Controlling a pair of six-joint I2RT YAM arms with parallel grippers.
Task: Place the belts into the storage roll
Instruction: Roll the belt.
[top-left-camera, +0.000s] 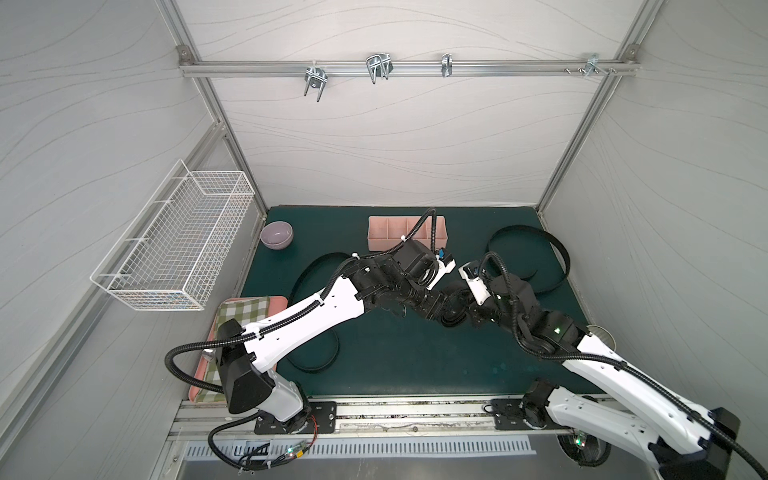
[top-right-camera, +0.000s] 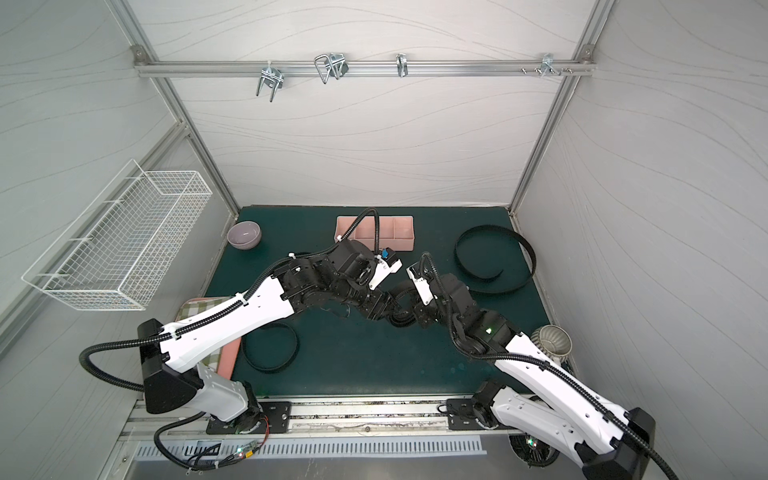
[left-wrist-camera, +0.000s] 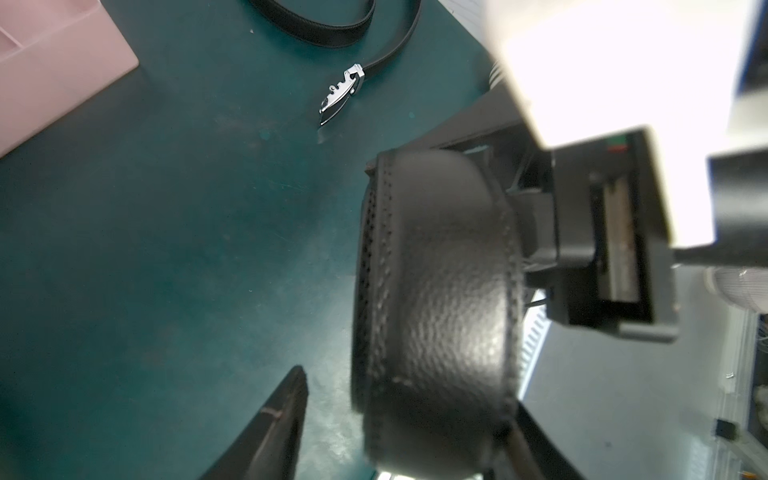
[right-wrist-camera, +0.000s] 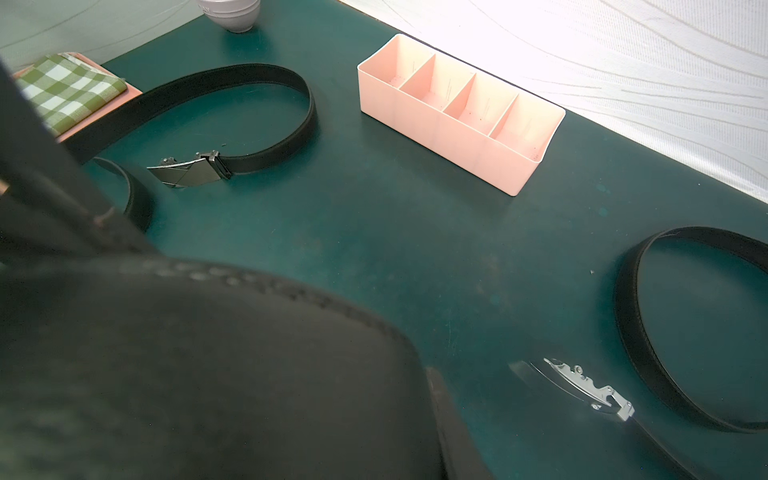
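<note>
A tightly coiled black belt hangs over the middle of the green mat between my two grippers, seen in a top view as a dark coil. My right gripper is shut on the coil. My left gripper stands open around it, with a gap between one finger and the coil. A loose belt with a silver buckle curls at the right. Another belt with a dark buckle loops at the left. The pale-pink storage roll sits at the back centre, its compartments holding nothing.
A lilac bowl stands at the back left. A white wire basket hangs on the left wall. A pink tray with a green checked cloth lies at the front left. A ribbed grey cup stands at the right edge.
</note>
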